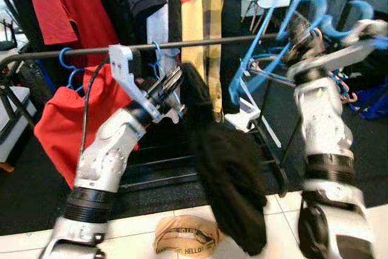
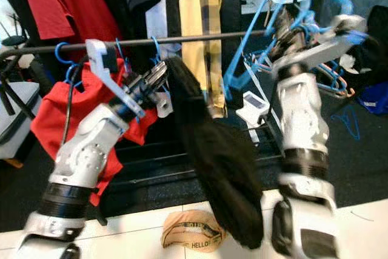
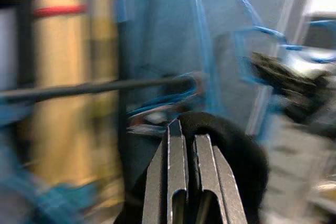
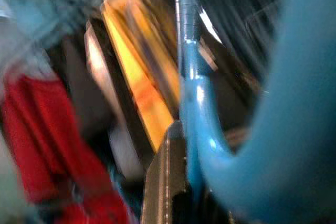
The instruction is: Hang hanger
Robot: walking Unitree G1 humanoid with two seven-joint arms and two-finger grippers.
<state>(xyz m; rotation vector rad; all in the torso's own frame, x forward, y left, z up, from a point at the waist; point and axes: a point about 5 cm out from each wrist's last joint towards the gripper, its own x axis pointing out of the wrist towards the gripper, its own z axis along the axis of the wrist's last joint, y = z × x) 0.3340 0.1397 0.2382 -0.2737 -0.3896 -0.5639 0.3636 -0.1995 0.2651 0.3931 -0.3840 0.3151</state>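
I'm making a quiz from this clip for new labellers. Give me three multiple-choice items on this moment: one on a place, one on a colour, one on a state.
1. Where is the tan cap?
A. on the rail
B. on the floor
C. in the right gripper

2. What colour is the hanger the right gripper holds?
A. blue
B. white
C. red

3. The left gripper is:
A. open, holding nothing
B. shut on the black garment
C. hanging idle

Key: B, the cap lies on the floor tiles; A, the right gripper grips a blue hanger; B, the left gripper pinches the black garment.
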